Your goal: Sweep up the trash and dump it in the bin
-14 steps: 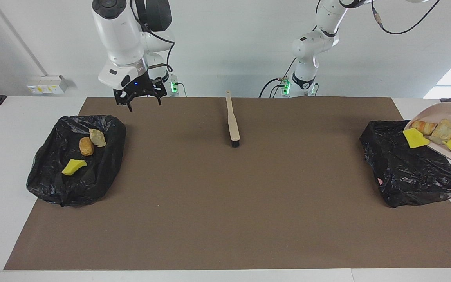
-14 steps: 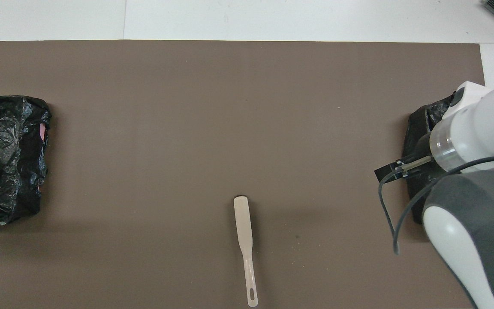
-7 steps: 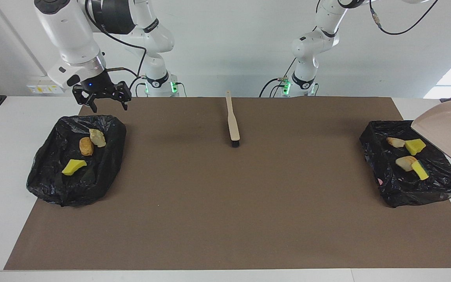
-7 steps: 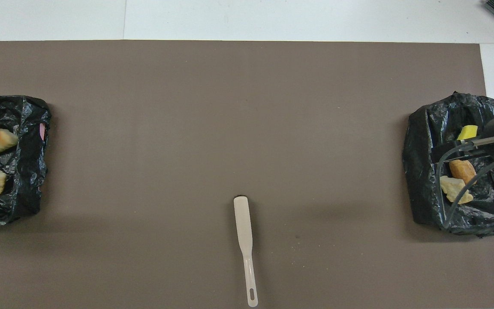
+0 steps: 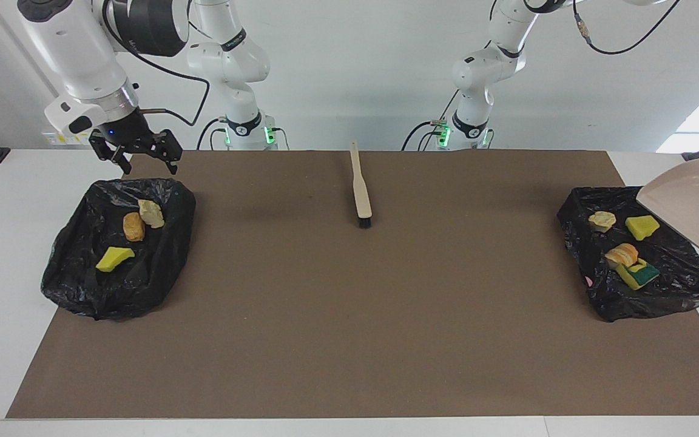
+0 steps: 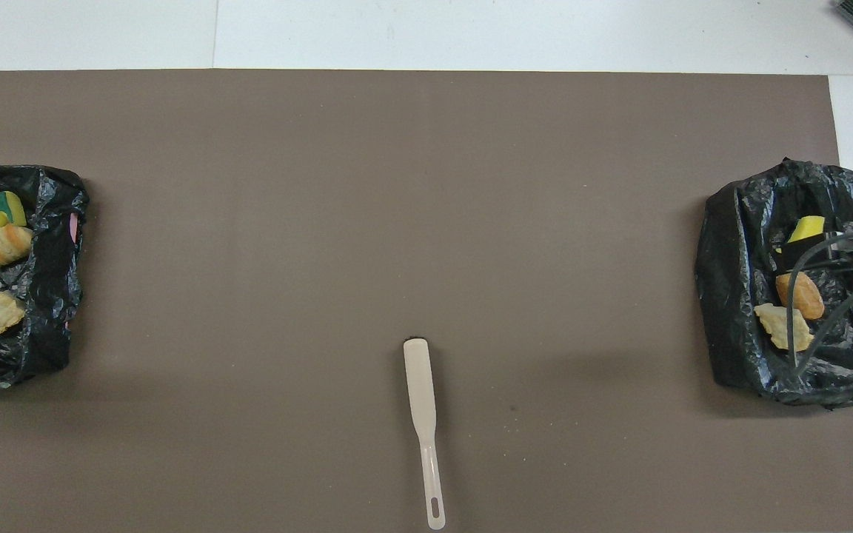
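Two black-lined bins hold the trash. The bin point(image 5: 677, 291) at the left arm's end has a beige lump point(image 5: 602, 221), a yellow sponge point(image 5: 642, 227), a bread-like lump point(image 5: 621, 254) and a green-backed sponge point(image 5: 638, 274). The beige dustpan point(image 5: 695, 209) hangs tilted and bare over that bin's outer edge. Its handle and my left gripper are out of frame. The bin point(image 5: 82, 285) at the right arm's end holds a beige lump point(image 5: 151, 213), an orange-brown lump point(image 5: 134, 226) and a yellow sponge point(image 5: 114, 258). My right gripper point(image 5: 143, 162) hovers open over this bin's robot-side edge, holding nothing.
A beige hand brush point(image 5: 360, 188) lies on the brown mat point(image 5: 349, 315) near the robots' edge, bristles pointing away from them; it also shows in the overhead view as the brush point(image 6: 423, 414). White table borders the mat.
Several trash pieces slid off the dustpan into the bin at the left arm's end and settled there. My right gripper shifted farther over the other bin.
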`<state>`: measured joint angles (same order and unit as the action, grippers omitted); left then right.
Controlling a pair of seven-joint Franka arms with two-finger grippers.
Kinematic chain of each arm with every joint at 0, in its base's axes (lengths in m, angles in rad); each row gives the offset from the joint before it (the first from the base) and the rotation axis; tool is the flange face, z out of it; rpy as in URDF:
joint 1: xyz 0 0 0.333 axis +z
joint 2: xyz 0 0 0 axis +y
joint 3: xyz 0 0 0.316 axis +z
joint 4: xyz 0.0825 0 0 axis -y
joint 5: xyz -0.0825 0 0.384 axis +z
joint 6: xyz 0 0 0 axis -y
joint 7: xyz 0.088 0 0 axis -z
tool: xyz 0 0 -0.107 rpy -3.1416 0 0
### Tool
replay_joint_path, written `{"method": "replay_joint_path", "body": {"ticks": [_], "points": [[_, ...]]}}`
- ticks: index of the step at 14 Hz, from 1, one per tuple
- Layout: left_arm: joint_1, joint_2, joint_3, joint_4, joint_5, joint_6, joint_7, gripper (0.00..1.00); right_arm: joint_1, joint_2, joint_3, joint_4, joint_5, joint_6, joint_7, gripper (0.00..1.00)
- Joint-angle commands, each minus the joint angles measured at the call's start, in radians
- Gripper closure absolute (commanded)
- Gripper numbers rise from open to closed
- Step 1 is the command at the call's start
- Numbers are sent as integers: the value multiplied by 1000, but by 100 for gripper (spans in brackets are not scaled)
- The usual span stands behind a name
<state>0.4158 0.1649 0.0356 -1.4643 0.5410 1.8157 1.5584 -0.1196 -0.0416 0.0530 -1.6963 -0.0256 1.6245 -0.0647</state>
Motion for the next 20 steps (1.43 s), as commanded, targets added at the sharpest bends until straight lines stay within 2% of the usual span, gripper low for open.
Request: {"method": "replay_joint_path", "body": {"ticks": [1,3,9,13,16,20], "points": [[21,-8,13,24,-193,7,-24,100,-6,3,13,7,15,3,22,0],[31,-33,9,21,-275,-4,-128,100,-6,3,13,7,13,5,22,0],[-43,-108,-9,-62,-334,-111,-472,100,-5,6,21,10,3,14,20,0],[-155,-197,-10,-213,-335,-118,-683,100,-2,12,31,18,10,20,109,0],[-273,-264,-10,-350,-335,-85,-945,100,-2,12,47,70,13,2,175,0],[-460,-275,-11,-444,-360,-14,-1295,100,-3,11,48,64,24,2,174,0]]}}
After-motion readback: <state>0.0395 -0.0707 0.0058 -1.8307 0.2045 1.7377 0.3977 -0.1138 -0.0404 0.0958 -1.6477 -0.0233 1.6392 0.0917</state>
